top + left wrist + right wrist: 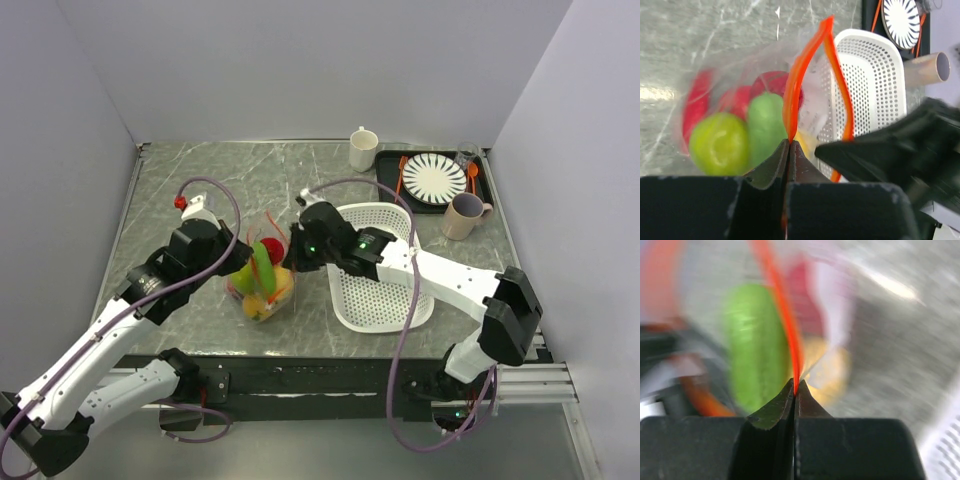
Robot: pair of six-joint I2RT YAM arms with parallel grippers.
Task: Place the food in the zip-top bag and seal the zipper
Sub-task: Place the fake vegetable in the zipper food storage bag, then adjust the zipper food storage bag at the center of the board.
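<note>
The clear zip-top bag (262, 290) stands in the middle of the table between my two grippers, its mouth held open. It holds the food: a green cucumber (765, 127), a green ball (720, 142), a red chilli (696, 107), a red ball (771, 82) and a yellow ball (829, 371). My left gripper (789, 143) is shut on one side of the orange-red zipper (796, 87). My right gripper (795, 387) is shut on the other side of the zipper (782, 305). From above, the left gripper (243, 255) is at the bag's left and the right gripper (290, 252) at its right. The slider is not visible.
A white perforated basket (380, 290) lies just right of the bag, under my right arm. A white mug (363, 148), a black tray (484, 190) with a striped plate (434, 178) and orange cutlery, and a beige mug (462, 215) stand at the back right.
</note>
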